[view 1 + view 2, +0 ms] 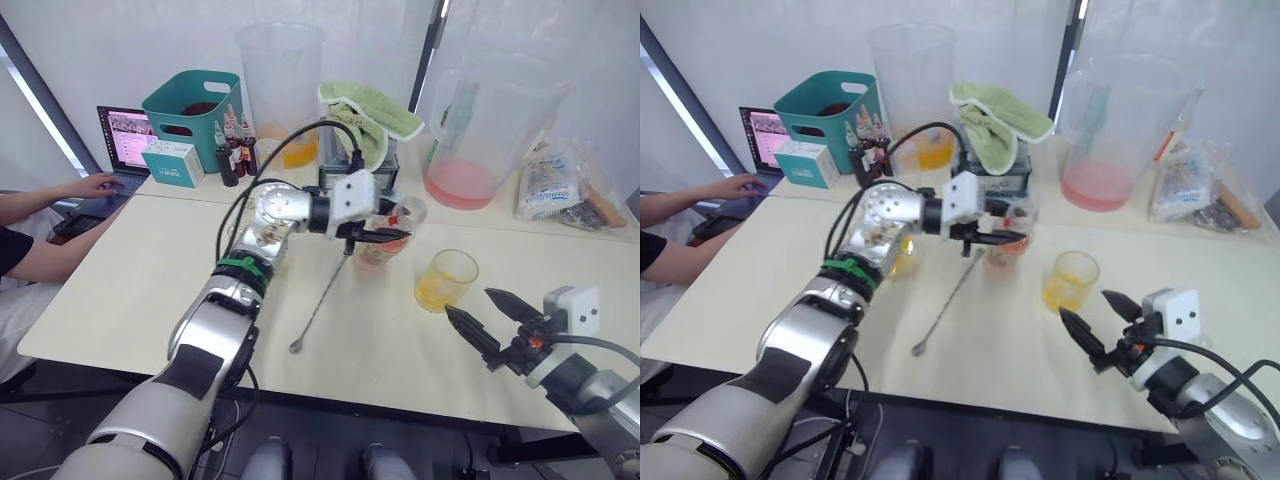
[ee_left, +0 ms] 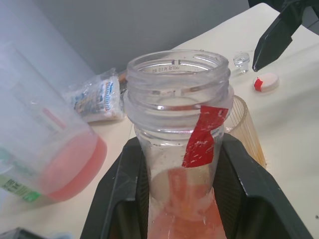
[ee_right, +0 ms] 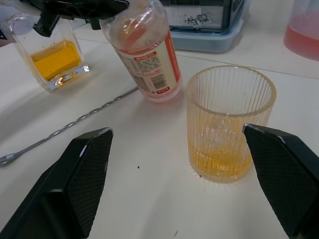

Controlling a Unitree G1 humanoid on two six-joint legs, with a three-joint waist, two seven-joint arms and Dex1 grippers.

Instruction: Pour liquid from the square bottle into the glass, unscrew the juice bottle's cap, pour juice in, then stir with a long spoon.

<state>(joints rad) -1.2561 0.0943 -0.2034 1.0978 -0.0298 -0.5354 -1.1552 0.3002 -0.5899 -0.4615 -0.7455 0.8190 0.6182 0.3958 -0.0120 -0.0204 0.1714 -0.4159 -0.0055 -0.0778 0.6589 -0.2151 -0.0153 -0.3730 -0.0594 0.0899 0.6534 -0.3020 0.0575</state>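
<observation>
Left eye view, square bottle point(image 1: 262, 243): on the table point(image 1: 130, 290) behind the left forearm, yellow liquid inside.
Long spoon point(image 1: 322, 300): flat on the table, bowl toward the near edge.
Left gripper point(image 1: 385, 236): fingers clamped on the neck of the juice bottle point(image 3: 147, 52), which is held tilted above the table with its mouth open.
Glass point(image 1: 446, 280): just right of the juice bottle, a little orange liquid at its bottom.
Cap point(image 2: 265, 82): lying on the table to the right of the glass.
Right gripper point(image 1: 487, 320): fingers spread wide, near the glass, holding nothing.
</observation>
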